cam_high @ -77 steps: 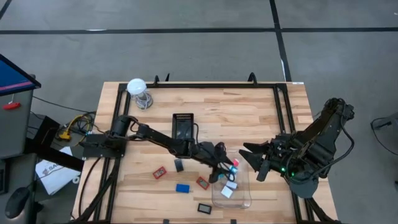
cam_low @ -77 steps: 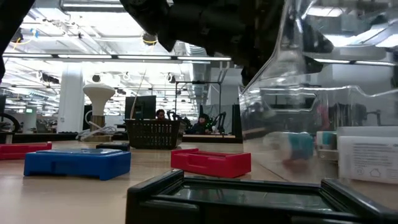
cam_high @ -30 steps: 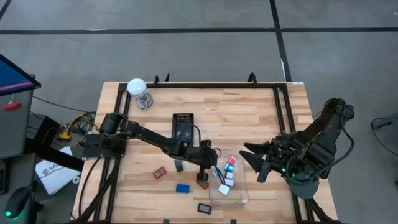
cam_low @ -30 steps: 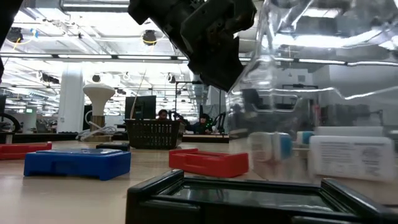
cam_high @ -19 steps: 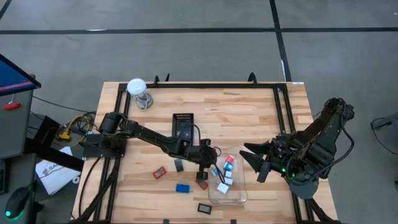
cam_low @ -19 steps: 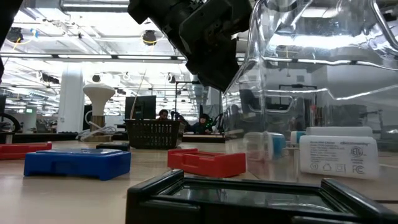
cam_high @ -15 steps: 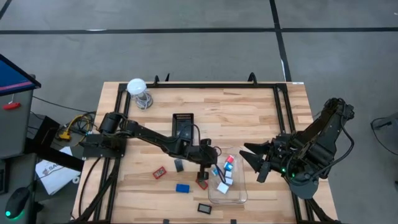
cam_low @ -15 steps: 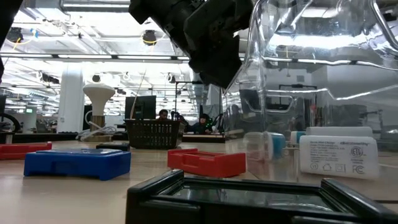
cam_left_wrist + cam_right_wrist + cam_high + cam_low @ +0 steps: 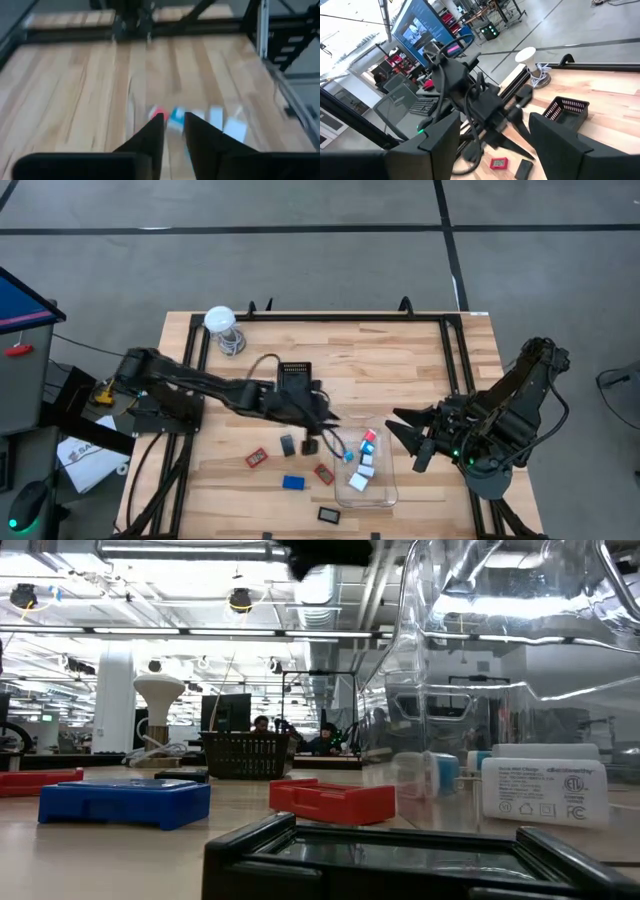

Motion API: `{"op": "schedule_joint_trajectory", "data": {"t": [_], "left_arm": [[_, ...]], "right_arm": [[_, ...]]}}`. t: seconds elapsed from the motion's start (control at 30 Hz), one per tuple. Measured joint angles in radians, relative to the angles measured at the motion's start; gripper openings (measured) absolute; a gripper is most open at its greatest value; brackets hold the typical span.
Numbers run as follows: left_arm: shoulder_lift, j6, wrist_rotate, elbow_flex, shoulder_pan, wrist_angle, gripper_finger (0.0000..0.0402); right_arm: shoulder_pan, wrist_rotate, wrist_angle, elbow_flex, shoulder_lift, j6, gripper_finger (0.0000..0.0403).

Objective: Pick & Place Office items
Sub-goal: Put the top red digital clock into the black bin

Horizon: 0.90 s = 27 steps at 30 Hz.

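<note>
My left gripper is hovering empty, fingers parted by a narrow gap, just at nine o'clock of the clear box. Office items are sitting inside it; others are lying at seven o'clock, awaiting pickup. My right gripper, spread, is waiting at three o'clock of the box, probably to leave the approach free.

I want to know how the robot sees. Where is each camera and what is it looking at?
High view: above the table, looking straight down; both arms show, and the clear plastic box.
Low view: at table-top height, looking level across; a blue piece, a red piece; only a dark bit of arm at the top.
Left wrist view: on the left arm, looking past its own fingers at the wood.
Right wrist view: on the right arm, past its own fingers, toward the left arm.
Shared: the black mesh tray shows in the high, low and right wrist views.
</note>
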Motion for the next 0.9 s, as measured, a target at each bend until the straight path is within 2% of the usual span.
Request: {"op": "schedule_joint_trajectory", "data": {"t": [0.13,0.27,0.37,0.5,0.63,0.73,0.9], "left_arm": [[-0.151,-0.124,0.0,-0.139,-0.015,-0.107,0.0115],[-0.325,-0.285,-0.003,-0.297,-0.078,-0.176,0.0153],[-0.442,-0.42,-0.008,-0.403,-0.158,-0.182,0.0177],[-0.544,-0.601,-0.085,-0.492,-0.3,-0.239,0.0202],[-0.547,-0.734,-0.168,-0.506,-0.452,-0.324,0.0222],[-0.497,-0.822,-0.224,-0.506,-0.541,-0.354,0.0235],[-0.378,-0.974,-0.236,-0.508,-0.582,-0.411,0.0253]], "right_arm": [[0.0,0.0,-0.001,0.0,0.0,0.0,0.0228],[0.0,0.0,0.0,0.0,0.0,0.0,0.0228],[-0.002,0.0,0.003,0.0,0.0,0.0,0.0228],[-0.003,0.0,0.01,0.0,0.0,0.004,0.0228],[-0.003,0.0,0.012,0.0,0.0,0.025,0.0228],[-0.003,0.003,0.015,0.0,0.0,0.034,0.0228],[-0.003,0.012,0.025,0.0,0.0,0.034,0.0228]]}}
